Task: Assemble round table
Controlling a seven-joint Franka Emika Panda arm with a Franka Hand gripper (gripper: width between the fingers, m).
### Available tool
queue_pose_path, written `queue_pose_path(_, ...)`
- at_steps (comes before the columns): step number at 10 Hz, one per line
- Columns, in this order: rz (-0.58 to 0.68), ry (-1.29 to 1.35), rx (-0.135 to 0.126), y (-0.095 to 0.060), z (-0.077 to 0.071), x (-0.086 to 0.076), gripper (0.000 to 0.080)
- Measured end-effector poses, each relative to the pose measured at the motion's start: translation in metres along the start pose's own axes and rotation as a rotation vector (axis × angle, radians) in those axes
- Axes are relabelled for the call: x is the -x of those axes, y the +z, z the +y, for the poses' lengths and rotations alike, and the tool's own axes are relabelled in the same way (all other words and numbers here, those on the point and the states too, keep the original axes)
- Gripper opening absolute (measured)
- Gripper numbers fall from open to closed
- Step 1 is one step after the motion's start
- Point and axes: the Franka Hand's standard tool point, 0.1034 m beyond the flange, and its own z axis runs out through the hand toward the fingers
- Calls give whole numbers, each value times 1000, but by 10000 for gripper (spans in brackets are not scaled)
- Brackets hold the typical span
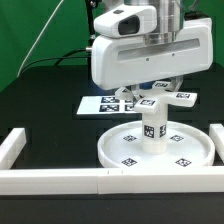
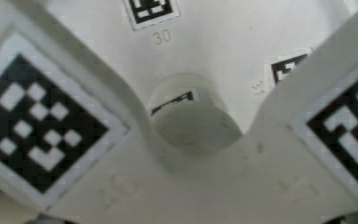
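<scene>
disc (image 1: pixel 180 150) lower centre, leg (image 1: pixel 152 128) upright on it | cross base (image 1: pixel 158 92) above leg, for joining | gripper (image 1: pixel 160 78) around base; grip cannot tell

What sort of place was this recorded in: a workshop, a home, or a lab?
Most likely a robotics lab test bench. A black table is fenced by a white border rail, a marker board lies fixed on it, the furniture parts carry square tags, and a green backdrop hangs behind.
</scene>
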Motion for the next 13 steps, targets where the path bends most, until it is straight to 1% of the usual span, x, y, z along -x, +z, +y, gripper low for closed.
queue_pose_path(2, 17, 267, 9, 0, -5, -3, 448)
queue_pose_path(3, 18, 358, 8, 0, -5, -2, 449)
queue_pose_path(5, 45, 720, -4, 1, -7, -3, 449)
queue_pose_path(6, 55, 844, -13, 0, -7, -3, 450)
queue_pose_path(9, 51, 1052, -20, 0, -7, -3, 450)
queue_pose_path(11, 51, 1136, -22, 0, -7, -3, 450)
queue_pose_path(12, 48, 1304, -35, 0, -7, -3, 450)
queue_pose_path(13, 46, 1444, -41, 0, -7, -3, 450)
